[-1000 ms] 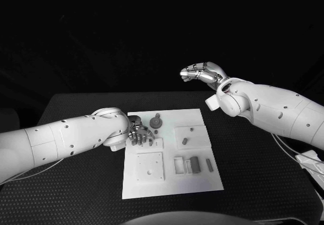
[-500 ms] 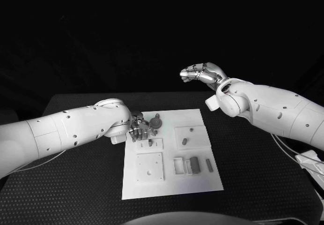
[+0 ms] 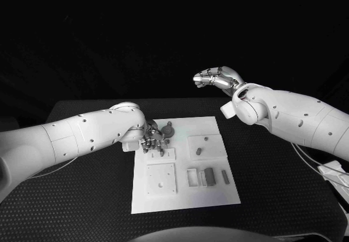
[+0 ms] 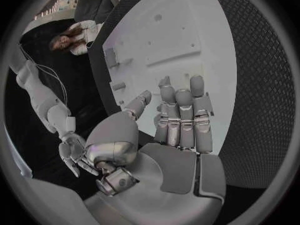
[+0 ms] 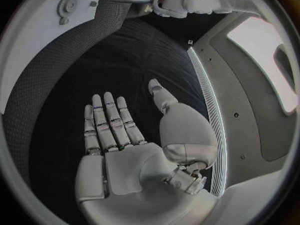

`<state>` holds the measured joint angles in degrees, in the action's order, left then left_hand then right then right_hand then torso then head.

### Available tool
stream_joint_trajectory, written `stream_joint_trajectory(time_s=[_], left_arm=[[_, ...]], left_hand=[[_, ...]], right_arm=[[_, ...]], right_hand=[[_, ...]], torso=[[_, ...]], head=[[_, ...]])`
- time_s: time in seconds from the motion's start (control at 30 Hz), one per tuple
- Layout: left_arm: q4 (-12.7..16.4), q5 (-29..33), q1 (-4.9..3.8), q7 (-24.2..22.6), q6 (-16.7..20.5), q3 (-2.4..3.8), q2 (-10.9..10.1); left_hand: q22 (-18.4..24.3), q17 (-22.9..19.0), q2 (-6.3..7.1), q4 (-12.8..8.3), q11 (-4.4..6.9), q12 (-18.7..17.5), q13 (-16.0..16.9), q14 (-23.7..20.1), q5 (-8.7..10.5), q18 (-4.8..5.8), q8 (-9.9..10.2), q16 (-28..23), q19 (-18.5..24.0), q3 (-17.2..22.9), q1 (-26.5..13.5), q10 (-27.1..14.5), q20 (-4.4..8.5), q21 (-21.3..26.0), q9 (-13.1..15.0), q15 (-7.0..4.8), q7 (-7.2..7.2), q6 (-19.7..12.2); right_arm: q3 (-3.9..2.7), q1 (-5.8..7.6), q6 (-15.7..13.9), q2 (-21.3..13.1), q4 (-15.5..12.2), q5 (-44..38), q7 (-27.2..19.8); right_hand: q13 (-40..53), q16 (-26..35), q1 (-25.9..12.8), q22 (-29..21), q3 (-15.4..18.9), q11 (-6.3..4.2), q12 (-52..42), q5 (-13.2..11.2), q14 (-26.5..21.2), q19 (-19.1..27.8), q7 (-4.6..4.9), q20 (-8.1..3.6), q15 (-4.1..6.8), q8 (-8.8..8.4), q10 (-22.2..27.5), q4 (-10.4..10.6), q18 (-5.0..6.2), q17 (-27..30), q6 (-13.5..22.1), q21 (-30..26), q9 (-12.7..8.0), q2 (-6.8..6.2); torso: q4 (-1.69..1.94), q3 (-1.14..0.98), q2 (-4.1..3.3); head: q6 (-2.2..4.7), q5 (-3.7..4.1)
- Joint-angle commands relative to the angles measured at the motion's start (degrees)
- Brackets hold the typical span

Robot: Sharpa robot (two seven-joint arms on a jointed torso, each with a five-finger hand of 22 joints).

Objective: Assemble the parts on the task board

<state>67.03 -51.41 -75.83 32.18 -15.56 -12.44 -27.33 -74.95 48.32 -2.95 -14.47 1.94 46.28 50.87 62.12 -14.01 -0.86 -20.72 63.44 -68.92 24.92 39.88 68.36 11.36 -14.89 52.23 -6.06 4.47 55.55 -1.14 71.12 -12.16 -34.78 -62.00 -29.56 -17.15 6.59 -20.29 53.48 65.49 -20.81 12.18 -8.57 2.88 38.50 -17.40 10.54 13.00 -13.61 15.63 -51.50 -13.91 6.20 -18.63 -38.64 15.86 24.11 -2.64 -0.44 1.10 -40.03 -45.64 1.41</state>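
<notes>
So my left hand [image 3: 151, 139], fingers spread and holding nothing, hovers at the task board's [image 3: 185, 199] far-left corner, round gear part [image 3: 168, 132] just right of it, while my right hand [image 3: 216, 79] hangs well away.

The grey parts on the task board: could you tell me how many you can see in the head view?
5. A gear at the far end by the left hand; two small pieces on the raised block; two bars near the right edge. The hand may hide others.
</notes>
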Motion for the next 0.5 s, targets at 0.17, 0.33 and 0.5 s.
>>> stream_joint_trajectory(time_s=[0.17,0.33,0.5], left_arm=[[-0.9,0.2,-0.01,0.3,-1.7,-0.06,0.7],[-1.5,0.2,0.16,0.4,-2.3,-0.14,1.4],[-1.7,0.2,0.26,0.5,-2.8,-0.19,1.4]], left_hand=[[-1.4,-0.7,0.29,0.0,-0.29,1.2,0.2,-0.2,0.97,0.75,0.2,2.0,-0.2,0.3,-0.7,-1.1,0.80,-1.4,0.6,-0.95,0.22,-1.6],[-1.4,-1.1,0.16,0.2,-0.27,1.7,0.2,-0.3,1.35,0.85,0.3,2.6,-0.2,0.4,-0.8,-1.2,0.98,-1.9,0.6,-1.02,0.20,-1.5],[-1.4,-1.8,0.91,1.2,-0.09,2.4,0.2,-0.4,3.33,0.78,0.4,3.7,-0.2,0.0,-2.0,-1.2,1.19,-2.7,0.9,-1.19,-0.03,-1.0]], right_arm=[[-0.03,-0.02,0.9,0.0,0.0,0.0,-0.3],[-0.03,-0.02,0.9,0.1,0.0,0.0,-0.3],[-0.03,-0.02,0.9,0.0,0.0,0.0,-0.3]], right_hand=[[-0.1,0.3,-0.5,0.1,0.1,0.01,0.3,0.0,-0.5,0.4,3.42,-0.06,0.01,0.22,-0.6,0.4,-1.06,0.1,0.4,-0.4,-0.1,-0.19],[-0.1,0.3,-0.5,0.1,0.1,0.01,0.3,0.0,-0.5,0.4,3.43,-0.06,0.01,0.23,-0.6,0.4,-1.06,0.1,0.4,-0.4,-0.1,-0.19],[-0.1,0.3,-0.5,0.1,0.1,0.01,0.3,0.0,-0.6,0.4,3.44,-0.06,0.00,0.24,-0.6,0.4,-1.06,0.1,0.4,-0.4,-0.1,-0.19]], torso=[[0.03,-0.03,0.02],[-0.01,0.02,-0.02],[0.00,0.02,0.02]], head=[[-0.16,0.16],[-0.20,0.27],[-0.21,0.28]])
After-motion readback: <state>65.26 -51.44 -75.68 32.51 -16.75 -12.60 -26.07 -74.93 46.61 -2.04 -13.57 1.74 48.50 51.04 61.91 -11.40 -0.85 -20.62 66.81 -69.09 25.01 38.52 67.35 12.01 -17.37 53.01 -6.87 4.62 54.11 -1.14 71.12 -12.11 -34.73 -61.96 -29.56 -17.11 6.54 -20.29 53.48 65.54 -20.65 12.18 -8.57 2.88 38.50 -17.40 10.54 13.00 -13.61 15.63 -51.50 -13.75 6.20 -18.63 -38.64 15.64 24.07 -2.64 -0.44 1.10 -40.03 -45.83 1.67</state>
